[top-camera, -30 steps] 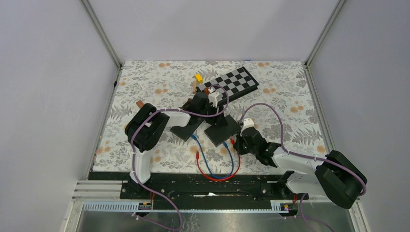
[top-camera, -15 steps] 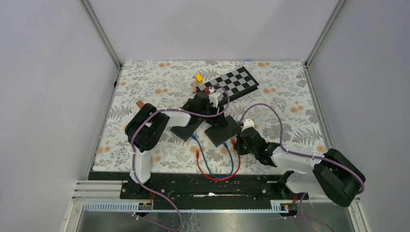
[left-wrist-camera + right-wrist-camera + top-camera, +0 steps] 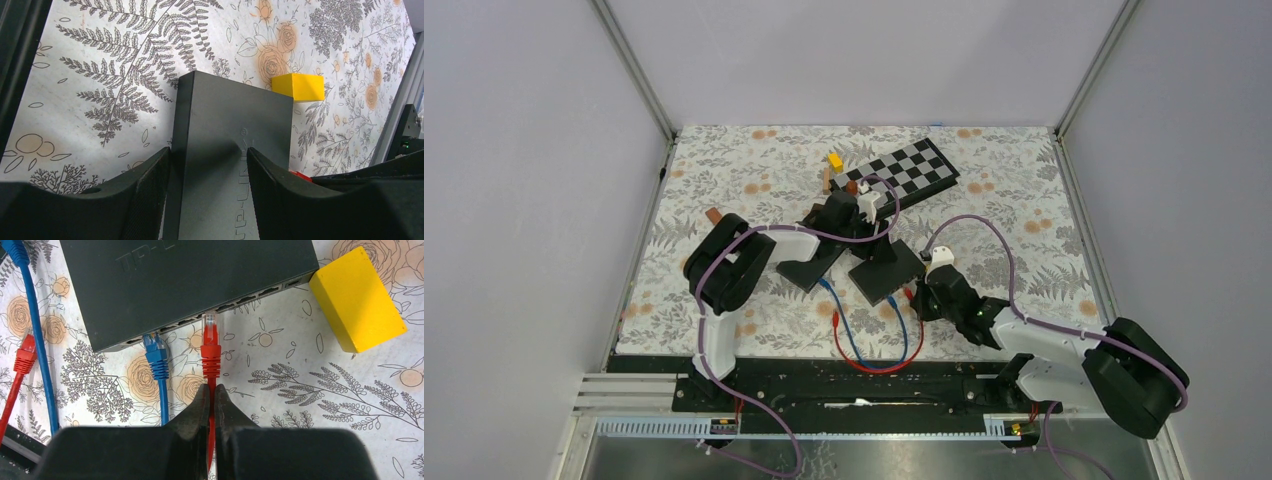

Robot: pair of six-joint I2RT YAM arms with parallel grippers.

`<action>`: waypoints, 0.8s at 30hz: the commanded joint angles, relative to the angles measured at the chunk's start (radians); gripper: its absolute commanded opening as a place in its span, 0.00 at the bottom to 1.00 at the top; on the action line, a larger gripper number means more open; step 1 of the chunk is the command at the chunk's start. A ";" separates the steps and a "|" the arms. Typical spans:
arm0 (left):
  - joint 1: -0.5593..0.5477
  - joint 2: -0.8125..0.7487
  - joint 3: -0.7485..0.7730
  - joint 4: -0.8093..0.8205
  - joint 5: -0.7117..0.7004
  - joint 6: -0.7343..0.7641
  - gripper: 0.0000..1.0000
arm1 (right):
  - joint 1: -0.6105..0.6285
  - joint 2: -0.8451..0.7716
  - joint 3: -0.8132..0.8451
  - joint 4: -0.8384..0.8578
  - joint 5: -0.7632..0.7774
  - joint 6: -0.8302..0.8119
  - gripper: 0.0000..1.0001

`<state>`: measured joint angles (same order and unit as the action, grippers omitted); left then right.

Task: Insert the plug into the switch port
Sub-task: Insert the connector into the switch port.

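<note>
Now, right jaws clamped shut on the floppy red cable behind its light red plastic plug, lower centre, tip at the black switch box. The stiff boot looks a firmer hold. Left jaws straddle a black slab, grip unclear.

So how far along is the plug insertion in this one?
Done: the blue plug looks seated in the switch. In hand: the right tool is shut on the red cable, with the tip of the red plug just at a port mouth, and the open left tool sits over the switch. Remaining: push it fully home.
</note>
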<state>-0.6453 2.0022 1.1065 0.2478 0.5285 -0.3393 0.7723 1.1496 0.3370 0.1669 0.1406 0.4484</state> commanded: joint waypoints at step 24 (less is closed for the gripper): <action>-0.023 0.027 0.117 -0.246 0.162 0.146 0.56 | -0.004 -0.001 -0.003 0.153 -0.045 -0.111 0.00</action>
<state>-0.6449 2.0209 1.1759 0.1246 0.5880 -0.2466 0.7719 1.1622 0.3222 0.1944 0.0868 0.3614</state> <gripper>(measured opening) 0.569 0.030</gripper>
